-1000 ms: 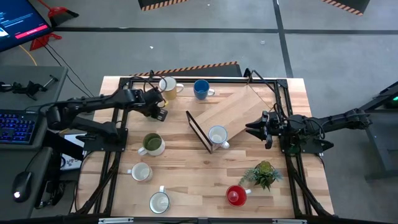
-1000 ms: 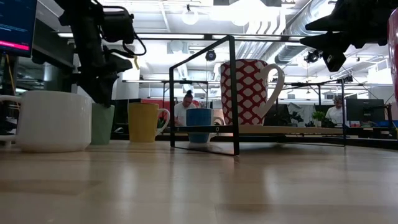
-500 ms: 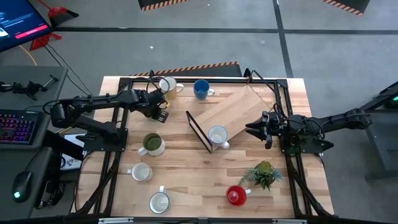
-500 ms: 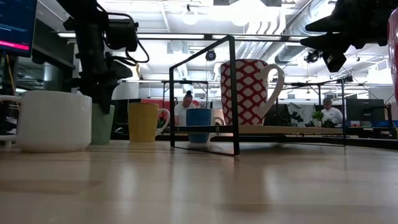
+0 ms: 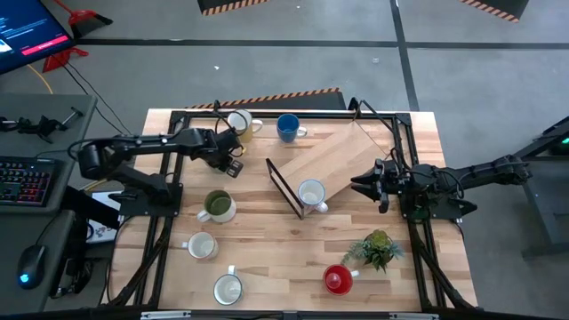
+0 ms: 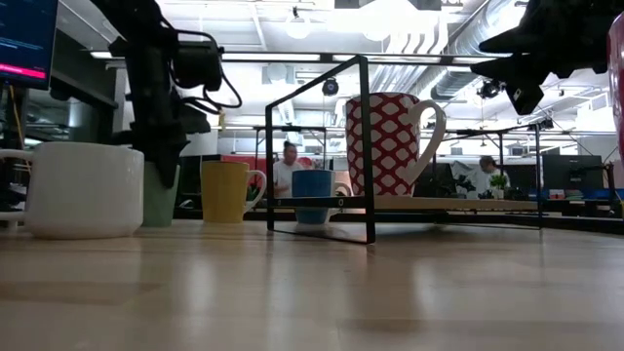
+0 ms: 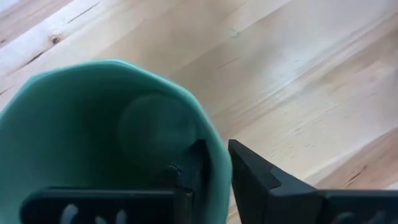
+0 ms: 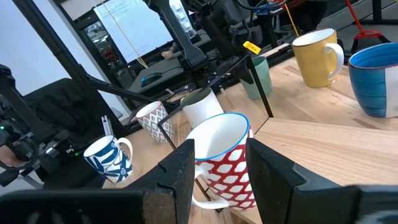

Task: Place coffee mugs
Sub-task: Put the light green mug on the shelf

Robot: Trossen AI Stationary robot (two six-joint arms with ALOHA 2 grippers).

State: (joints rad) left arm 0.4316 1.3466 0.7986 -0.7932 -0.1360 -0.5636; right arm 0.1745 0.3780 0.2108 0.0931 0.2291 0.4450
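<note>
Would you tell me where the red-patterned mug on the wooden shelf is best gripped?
Likely its round body below the rim, coming level from the side of the open right end effector: the red-patterned mug stands upright, its handle turned aside, both flanks free.

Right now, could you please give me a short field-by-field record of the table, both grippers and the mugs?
left gripper: clamped on the rim of the teal mug, one finger inside and one outside, near the table's far left
right gripper: open, hovering to the right of the red-patterned mug
red-patterned mug: on the wooden shelf board of the black wire rack
yellow mug: far edge, beside the blue mug
potted plant: near right
</note>
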